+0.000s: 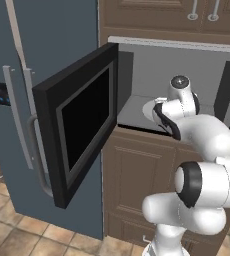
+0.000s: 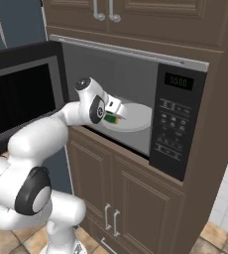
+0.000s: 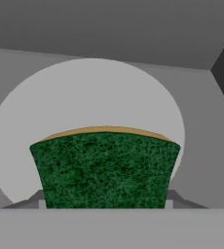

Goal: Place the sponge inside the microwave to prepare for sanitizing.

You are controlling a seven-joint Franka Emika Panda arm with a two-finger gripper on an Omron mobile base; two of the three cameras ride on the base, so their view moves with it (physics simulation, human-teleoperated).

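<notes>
One microwave (image 2: pixel 178 124), built into brown cabinetry (image 2: pixel 136 198), door (image 1: pixel 82 125) swung wide open to left, window dark. One button panel (image 2: pixel 171 130) right of cavity. One white round plate (image 2: pixel 136 118) on grey cavity floor. One end effector (image 2: pixel 117 115) reached inside cavity, above plate, closed on one sponge (image 3: pixel 105 168). Sponge green scrub face toward hand camera, yellow layer along far edge; long axis across jaws.
</notes>
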